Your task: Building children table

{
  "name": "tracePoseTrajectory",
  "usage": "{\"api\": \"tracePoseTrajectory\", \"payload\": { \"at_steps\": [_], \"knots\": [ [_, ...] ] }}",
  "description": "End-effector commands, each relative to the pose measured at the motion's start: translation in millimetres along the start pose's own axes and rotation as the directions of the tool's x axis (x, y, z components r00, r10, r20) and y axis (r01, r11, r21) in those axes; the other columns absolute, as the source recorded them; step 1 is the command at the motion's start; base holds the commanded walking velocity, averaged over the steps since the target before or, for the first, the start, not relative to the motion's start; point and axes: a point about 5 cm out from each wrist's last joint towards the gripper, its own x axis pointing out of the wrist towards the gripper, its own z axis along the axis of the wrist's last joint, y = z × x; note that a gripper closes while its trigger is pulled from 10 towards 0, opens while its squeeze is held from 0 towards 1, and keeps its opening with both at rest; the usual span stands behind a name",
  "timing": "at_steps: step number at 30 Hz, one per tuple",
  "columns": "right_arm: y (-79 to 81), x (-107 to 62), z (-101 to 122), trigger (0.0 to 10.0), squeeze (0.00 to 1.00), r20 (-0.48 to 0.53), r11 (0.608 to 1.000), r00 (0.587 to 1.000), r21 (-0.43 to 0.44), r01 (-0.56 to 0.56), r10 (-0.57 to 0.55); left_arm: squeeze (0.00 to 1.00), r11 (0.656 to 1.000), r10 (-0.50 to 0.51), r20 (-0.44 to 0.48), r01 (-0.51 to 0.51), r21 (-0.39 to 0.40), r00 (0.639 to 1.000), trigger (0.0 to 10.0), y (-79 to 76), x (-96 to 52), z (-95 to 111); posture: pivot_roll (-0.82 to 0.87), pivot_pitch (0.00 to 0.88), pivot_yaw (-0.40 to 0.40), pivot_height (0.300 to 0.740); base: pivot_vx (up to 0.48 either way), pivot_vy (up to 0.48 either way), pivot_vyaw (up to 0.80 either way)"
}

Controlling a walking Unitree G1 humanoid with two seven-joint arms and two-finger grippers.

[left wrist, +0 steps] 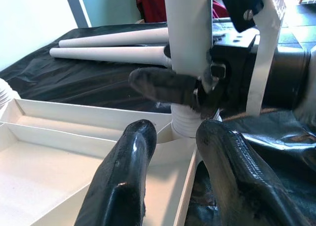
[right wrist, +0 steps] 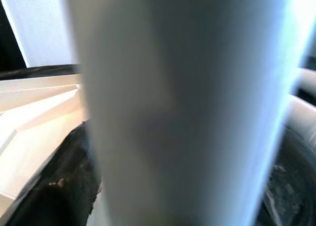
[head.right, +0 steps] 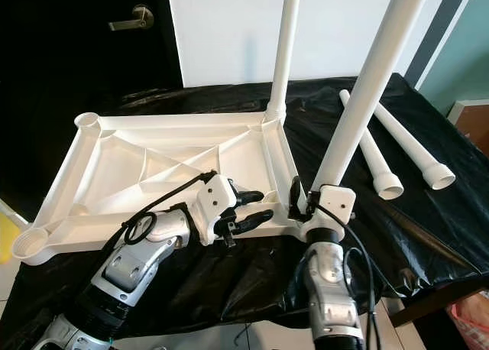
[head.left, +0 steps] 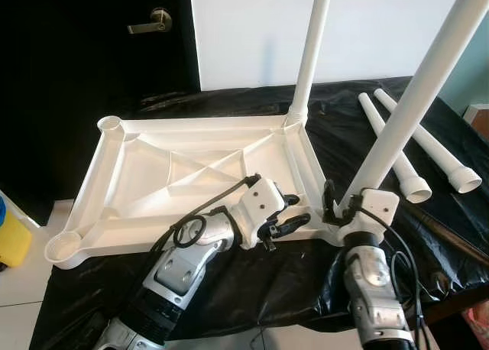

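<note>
Seating the second leg (head.left: pixel 412 98) into the overturned tabletop's (head.left: pixel 176 174) lower-right socket: right hand (head.left: pixel 340 206) clenched round it, left hand (head.left: pixel 284 221) released beside; next, press it home squarely

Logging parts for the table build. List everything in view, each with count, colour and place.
tabletop: one, white, upside down on the black sheet
fitted legs: two, white, upright in the tabletop's right-hand corner sockets
loose legs: two, white, lying on the sheet to the right
sheet: one, black, covering the work surface
door: one, black, with a metal handle, behind
left gripper: black fingers open, over the tabletop's near edge
right gripper: shut on the near fitted leg's base
</note>
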Motion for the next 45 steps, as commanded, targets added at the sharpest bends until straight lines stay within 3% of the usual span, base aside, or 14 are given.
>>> {"api": "tracePoseTrajectory", "payload": {
  "at_steps": [1, 3, 4, 13, 18, 27, 28, 29, 30, 31, 32, 34, 35, 45],
  "knots": [
    [-6.4, 4.9, 4.6, 10.0, 0.45, 0.008, 0.997, 0.997, 0.012, -0.074, 0.074, 0.00, 1.000, -0.020, 0.004, 0.020, 0.011, 1.000, 10.0, -1.0, 2.9, 2.9, -0.02, 0.002, -0.020, 0.740, 0.000, 0.000, 0.00],
    [-7.2, 5.4, 5.2, 10.0, 0.45, 0.006, 0.995, 0.995, 0.012, -0.103, 0.103, 0.00, 1.000, -0.021, 0.005, 0.021, 0.012, 1.000, 10.0, -1.1, 3.1, 2.9, -0.02, 0.002, -0.020, 0.740, 0.000, 0.000, 0.00],
    [-8.4, 6.2, 6.8, 10.0, 0.00, 0.007, 0.989, 0.989, 0.008, -0.147, 0.147, 0.00, 1.000, -0.022, 0.006, 0.022, 0.012, 1.000, 10.0, -1.3, 3.3, 3.2, -0.03, 0.001, -0.018, 0.740, 0.000, 0.000, 0.00],
    [-17.1, 9.8, 9.2, 10.0, 0.00, -0.030, 0.936, 0.936, -0.011, -0.352, 0.351, 0.00, 0.999, -0.031, 0.012, 0.031, 0.013, 0.999, 10.0, -3.3, 4.9, 4.2, -0.03, 0.000, -0.019, 0.740, 0.000, 0.000, 0.00],
    [-26.2, 9.2, 6.5, 10.0, 0.00, -0.104, 0.851, 0.849, -0.037, -0.524, 0.518, 0.00, 0.999, -0.043, 0.015, 0.043, 0.015, 0.999, 10.0, -3.7, 5.3, 5.0, -0.04, 0.000, -0.018, 0.740, 0.000, 0.000, 0.00],
    [-36.1, 15.5, 3.2, 10.0, 0.00, -0.176, 0.780, 0.778, -0.076, -0.622, 0.603, 0.00, 0.997, -0.080, 0.016, 0.079, 0.008, 0.997, 10.0, -8.6, 5.6, 5.4, -0.04, 0.000, -0.011, 0.740, 0.000, 0.000, 0.00],
    [-38.0, 17.0, 2.4, 8.7, 0.00, -0.187, 0.771, 0.770, -0.083, -0.631, 0.610, 0.00, 0.996, -0.088, 0.013, 0.088, 0.006, 0.996, 10.0, -9.8, 5.5, 5.1, -0.03, 0.000, -0.011, 0.740, 0.000, 0.000, 0.00],
    [-38.0, 17.0, 2.4, 8.7, 0.00, -0.187, 0.771, 0.770, -0.083, -0.631, 0.610, 0.00, 0.996, -0.088, 0.013, 0.088, 0.006, 0.996, 10.0, -9.8, 5.5, 5.1, -0.03, 0.000, -0.011, 0.740, 0.000, 0.000, 0.00],
    [-39.4, 18.4, 0.7, 2.9, 0.00, -0.202, 0.758, 0.755, -0.079, -0.647, 0.623, 0.00, 0.995, -0.104, 0.002, 0.104, 0.005, 0.995, 10.0, -12.3, 4.9, 3.4, -0.03, 0.000, -0.010, 0.740, 0.000, 0.000, 0.00],
    [-39.4, 18.4, 0.7, 2.9, 0.00, -0.202, 0.758, 0.755, -0.079, -0.647, 0.623, 0.00, 0.995, -0.104, 0.002, 0.104, 0.005, 0.995, 10.0, -12.3, 4.9, 3.4, -0.03, 0.000, -0.010, 0.740, 0.000, 0.000, 0.00],
    [-39.9, 19.1, 0.0, 1.1, 0.00, -0.206, 0.756, 0.753, -0.082, -0.649, 0.624, 0.00, 0.994, -0.109, -0.002, 0.109, 0.004, 0.994, 10.0, -13.1, 4.6, 2.7, -0.03, 0.000, -0.010, 0.740, 0.000, 0.000, 0.00],
    [-39.9, 19.1, 0.0, 1.1, 0.00, -0.206, 0.756, 0.753, -0.082, -0.649, 0.624, 0.00, 0.994, -0.109, -0.002, 0.109, 0.004, 0.994, 10.0, -13.1, 4.6, 2.7, -0.03, 0.000, -0.010, 0.740, 0.000, 0.000, 0.00],
    [-40.6, 19.7, -0.6, 0.0, 0.00, -0.210, 0.753, 0.750, -0.082, -0.653, 0.627, 0.00, 0.993, -0.114, -0.006, 0.114, 0.003, 0.993, 10.0, -13.9, 4.5, 2.1, -0.03, 0.000, -0.009, 0.740, 0.000, 0.000, 0.00],
    [-43.3, 16.6, -9.7, 0.0, 0.00, -0.236, 0.758, 0.744, -0.045, -0.651, 0.625, 0.00, 0.992, -0.124, -0.024, 0.124, 0.010, 0.992, 10.0, -14.9, 4.1, 0.2, -0.02, 0.000, -0.008, 0.740, 0.000, 0.000, 0.00]
  ]
}}
